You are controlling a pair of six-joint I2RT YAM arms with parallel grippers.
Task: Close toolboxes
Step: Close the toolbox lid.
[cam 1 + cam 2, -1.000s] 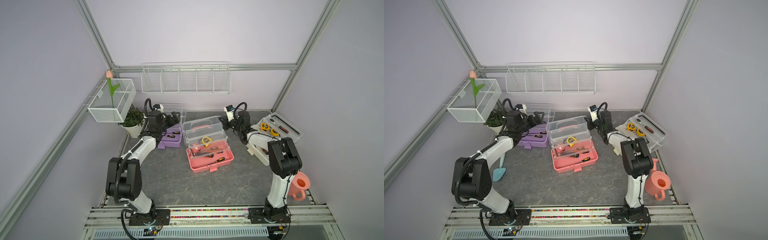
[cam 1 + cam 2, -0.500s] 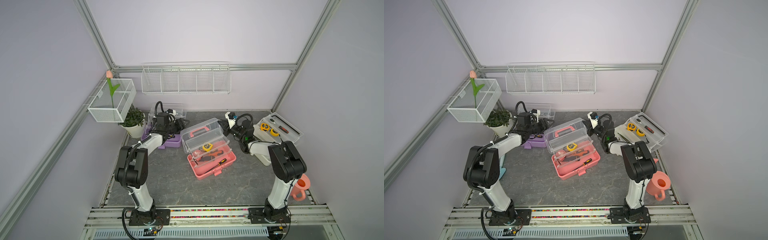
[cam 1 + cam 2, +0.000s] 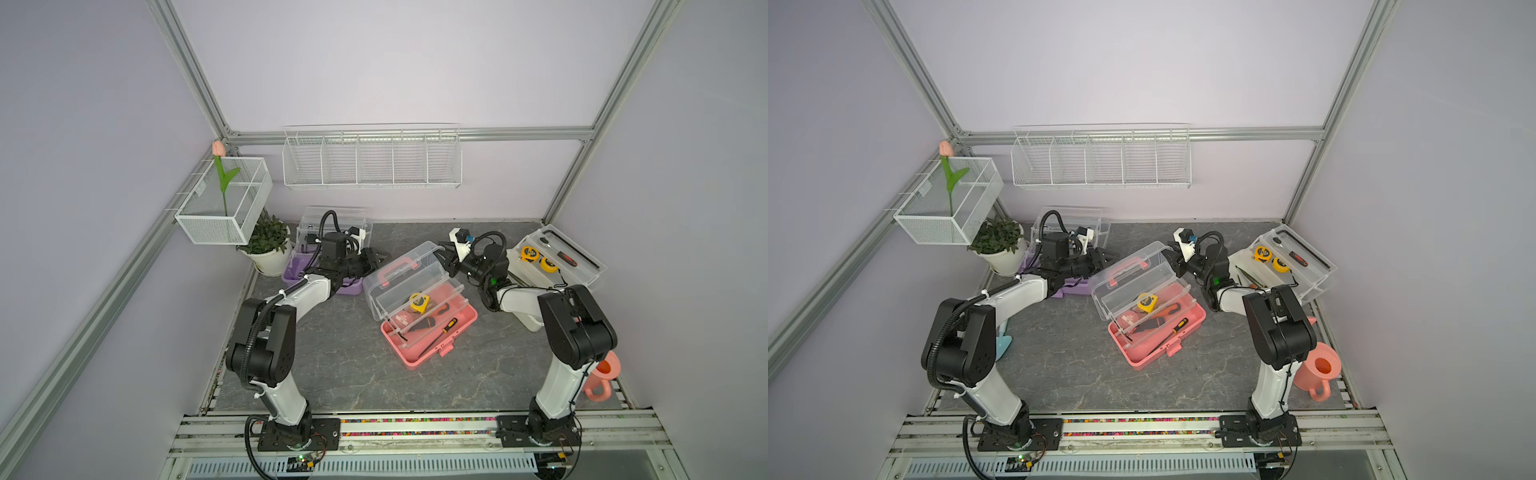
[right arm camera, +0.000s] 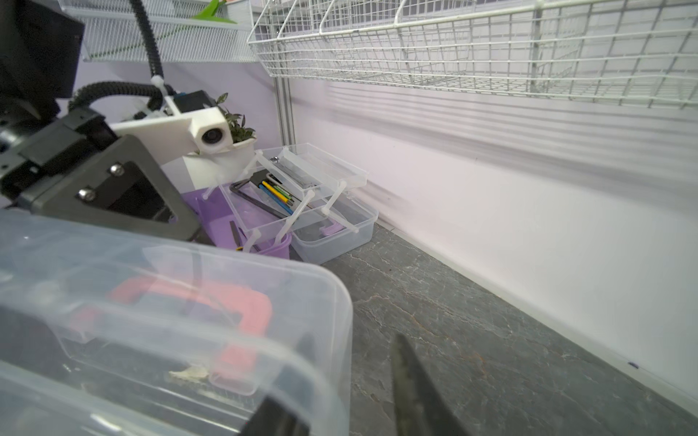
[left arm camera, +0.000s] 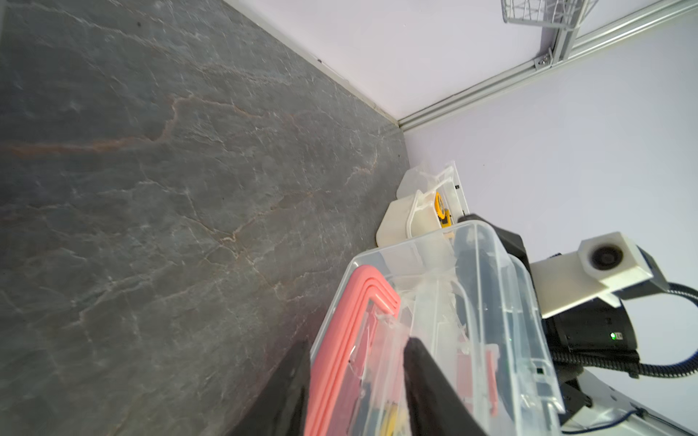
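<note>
Pink toolbox [image 3: 419, 354] half open, yellow tape measure [image 3: 417, 302] inside, markings illegible

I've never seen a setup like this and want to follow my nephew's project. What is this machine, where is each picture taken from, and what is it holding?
The machine is a left arm and a right arm, both robots, at a grey table. Two pictures look down from above; the other two come from a camera on each arm's wrist. On the table lie a pink toolbox, a purple toolbox and a white toolbox, all open, with tools inside. Both arms reach the pink one's half-raised clear lid. The left arm's fingers sit on either side of its edge; whether they squeeze it, I cannot tell. The right arm's fingers stand apart at its corner, gripping nothing.
</note>
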